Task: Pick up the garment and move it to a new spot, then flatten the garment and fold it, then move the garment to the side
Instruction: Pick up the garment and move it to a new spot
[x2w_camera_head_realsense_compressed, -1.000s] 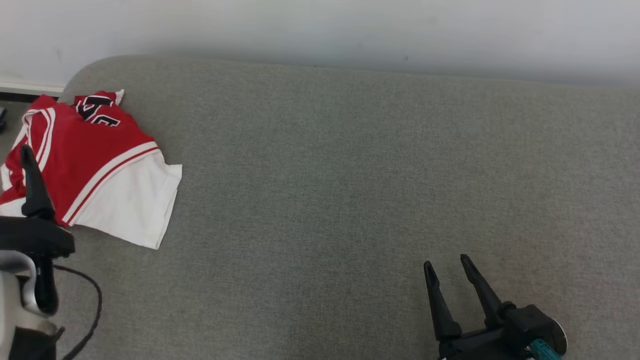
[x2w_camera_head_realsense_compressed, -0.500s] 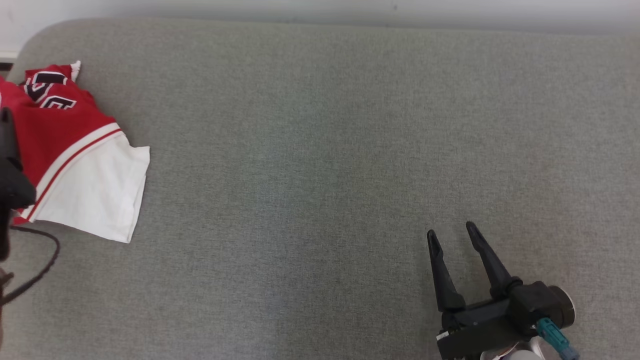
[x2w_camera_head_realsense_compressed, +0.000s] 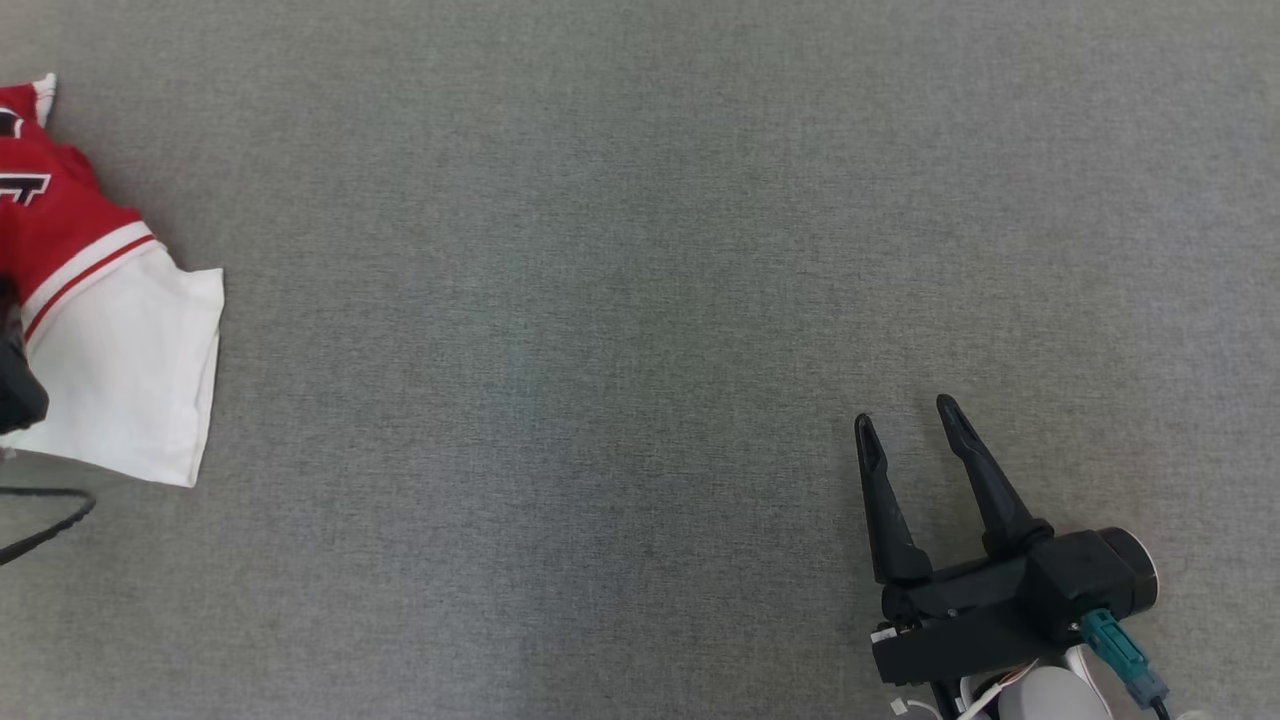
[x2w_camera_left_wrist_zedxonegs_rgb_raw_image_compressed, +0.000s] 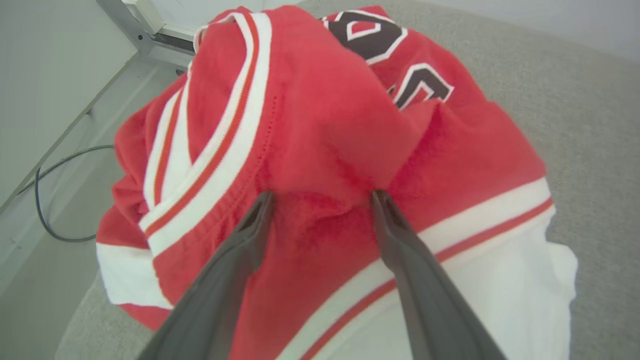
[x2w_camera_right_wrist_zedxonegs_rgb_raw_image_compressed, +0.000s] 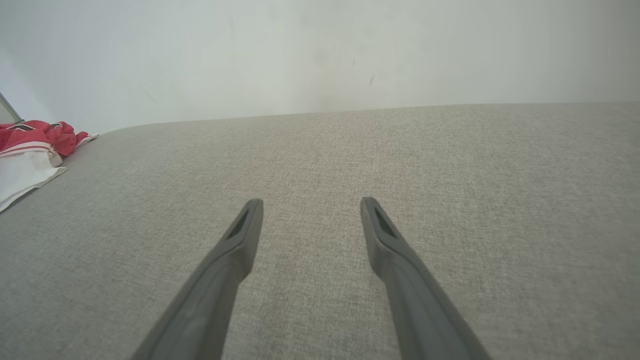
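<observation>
The garment is a crumpled red and white jersey with black numerals, lying at the left end of the grey cushion. In the left wrist view my left gripper is open, both fingertips pressed into the red cloth of the garment, with a raised fold between them. A dark part of that gripper shows at the head view's left edge. My right gripper is open and holds nothing, low over the bare cushion at the lower right. From the right wrist, that gripper points along the cushion, with the garment far off to the left.
The grey fabric cushion spreads wide between the two grippers. A pale wall stands behind it. The garment lies close to the cushion's rounded left edge, beyond which lie a floor and a black cable. Another cable loops at the head view's left edge.
The head camera has tilted down and to the right, so the wall has left the picture and the garment sits at the left edge. Both grippers stay open.
</observation>
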